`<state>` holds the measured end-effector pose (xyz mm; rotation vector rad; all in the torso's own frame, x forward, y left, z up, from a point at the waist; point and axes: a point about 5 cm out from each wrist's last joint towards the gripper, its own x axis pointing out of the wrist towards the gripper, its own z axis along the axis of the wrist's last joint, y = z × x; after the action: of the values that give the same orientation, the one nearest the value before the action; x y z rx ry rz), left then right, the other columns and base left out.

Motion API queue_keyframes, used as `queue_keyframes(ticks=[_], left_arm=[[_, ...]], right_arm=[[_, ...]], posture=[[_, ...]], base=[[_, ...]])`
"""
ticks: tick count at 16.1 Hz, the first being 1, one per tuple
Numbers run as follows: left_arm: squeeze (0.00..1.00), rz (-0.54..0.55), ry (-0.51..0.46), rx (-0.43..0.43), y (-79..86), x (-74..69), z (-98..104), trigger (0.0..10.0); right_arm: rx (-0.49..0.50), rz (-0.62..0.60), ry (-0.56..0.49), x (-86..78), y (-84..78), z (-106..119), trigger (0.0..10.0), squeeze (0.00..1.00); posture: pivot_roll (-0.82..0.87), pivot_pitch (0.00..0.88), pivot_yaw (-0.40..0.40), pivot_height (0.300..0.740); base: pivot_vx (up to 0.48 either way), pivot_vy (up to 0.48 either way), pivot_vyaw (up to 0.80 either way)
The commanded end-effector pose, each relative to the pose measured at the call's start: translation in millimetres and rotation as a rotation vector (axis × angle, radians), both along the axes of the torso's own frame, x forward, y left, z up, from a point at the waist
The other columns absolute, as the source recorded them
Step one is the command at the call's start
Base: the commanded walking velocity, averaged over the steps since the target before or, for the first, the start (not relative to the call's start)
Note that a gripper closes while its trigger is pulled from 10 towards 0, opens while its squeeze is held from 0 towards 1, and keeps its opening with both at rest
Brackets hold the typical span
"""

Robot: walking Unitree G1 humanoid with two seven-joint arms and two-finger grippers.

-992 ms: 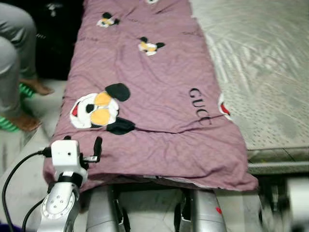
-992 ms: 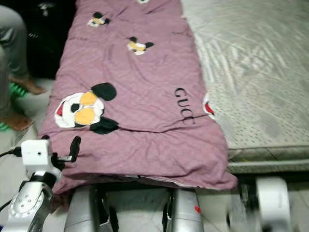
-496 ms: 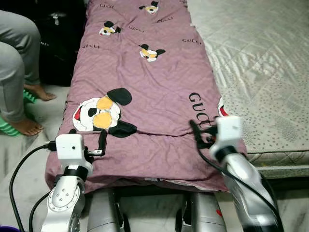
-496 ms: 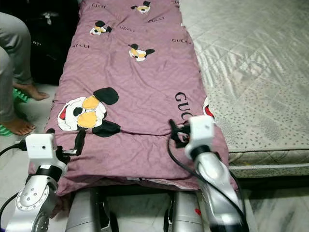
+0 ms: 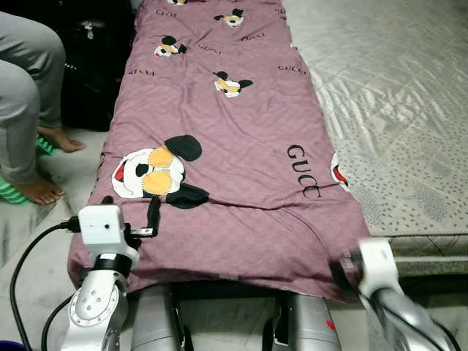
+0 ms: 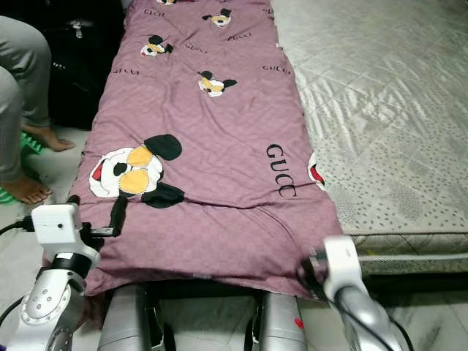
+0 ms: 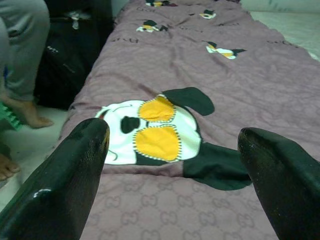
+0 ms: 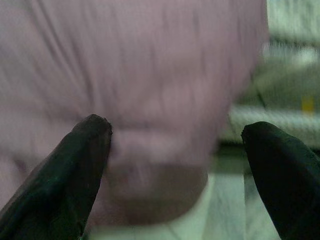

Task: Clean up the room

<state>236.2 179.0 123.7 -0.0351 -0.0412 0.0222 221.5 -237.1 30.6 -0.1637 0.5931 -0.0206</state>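
My right gripper (image 8: 170,165) has dropped from atop the purple quilt (image 5: 234,146) to its near corner, fingers spread, empty; my left gripper (image 7: 172,165) stays open over the quilt's near edge on the bed (image 5: 409,110)

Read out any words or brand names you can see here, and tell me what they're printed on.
"GUCCI", large black letters on the purple blanket, near its right edge.
"GUCCI", smaller repeats farther up the blanket, for instance and; others up there are too small to read surely.
The faint pattern woven into the blanket is a repeated interlocking "GG".
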Motion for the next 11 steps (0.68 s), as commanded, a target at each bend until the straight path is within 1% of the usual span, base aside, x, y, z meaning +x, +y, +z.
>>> queue_keyframes(ticks=[1, 2, 3, 4, 5, 6, 7, 8, 9, 10, 11], left_arm=[[0.00, 0.005, 0.012, 0.000, 2.0, -0.9, -1, 10.0], [0.00, 0.003, 0.012, 0.002, 3.3, 0.8, 0, 10.0], [0.00, 0.002, 0.011, 0.004, 4.1, 2.4, 0, 10.0], [0.00, -0.001, 0.008, 0.006, 3.7, 3.5, 0, 10.0], [0.00, -0.002, 0.006, 0.006, 3.4, 4.3, 1, 10.0], [0.00, 0.001, 0.002, 0.008, 3.6, 4.7, 1, 10.0], [0.00, 0.004, -0.001, 0.008, 3.9, 4.8, 1, 10.0], [0.00, 0.020, -0.011, 0.013, 4.9, 5.6, 2, 10.0], [0.00, 0.021, -0.015, 0.014, 5.1, 6.5, 3, 10.0], [0.00, 0.022, -0.025, 0.013, 5.0, 8.1, 5, 10.0], [0.00, 0.023, -0.034, 0.012, 4.9, 9.6, 7, 10.0]], right_arm=[[-0.004, 0.004, -0.004, -6.4, -3.5, 4, 10.0, 1.00], [-0.019, 0.003, 0.027, -20.8, -9.6, 1, 10.0, 1.00], [-0.029, 0.004, 0.048, -31.1, -14.9, -1, 10.0, 1.00], [-0.030, 0.004, 0.027, -32.8, -16.1, 3, 10.0, 1.00], [-0.049, -0.005, -0.044, -27.4, -18.5, 12, 10.0, 1.00], [-0.053, -0.017, -0.155, -15.6, -18.6, 28, 10.0, 1.00], [-0.072, -0.016, -0.233, -6.2, -17.7, 40, 10.0, 1.00], [-0.121, -0.026, -0.510, 28.0, -7.3, 89, 10.0, 1.00], [-0.112, -0.030, -0.577, 36.1, -1.4, 102, 10.0, 1.00], [-0.066, -0.027, -0.635, 45.3, 9.3, 113, 10.0, 1.00], [-0.001, -0.006, -0.657, 52.8, 23.6, 118, 10.0, 0.95]], posture=[[0.00, 0.141, -0.007, 0.547], [-0.01, 0.139, -0.004, 0.547], [-0.01, 0.138, -0.001, 0.547], [-0.01, 0.138, 0.000, 0.547], [-0.01, 0.136, 0.002, 0.547], [-0.02, 0.133, 0.004, 0.547], [-0.02, 0.128, 0.005, 0.547], [-0.01, 0.119, 0.007, 0.547], [-0.01, 0.104, 0.009, 0.547], [0.00, 0.094, 0.010, 0.547], [0.00, 0.086, 0.011, 0.547]], base=[[0.000, 0.000, 0.00], [0.000, 0.000, 0.00], [0.000, 0.000, 0.00], [0.000, 0.000, 0.00], [0.000, 0.000, 0.00], [0.000, 0.000, 0.00], [0.000, 0.000, 0.00], [0.000, 0.000, 0.00], [0.000, 0.000, 0.00], [0.000, 0.000, 0.00], [0.000, 0.000, 0.00]])
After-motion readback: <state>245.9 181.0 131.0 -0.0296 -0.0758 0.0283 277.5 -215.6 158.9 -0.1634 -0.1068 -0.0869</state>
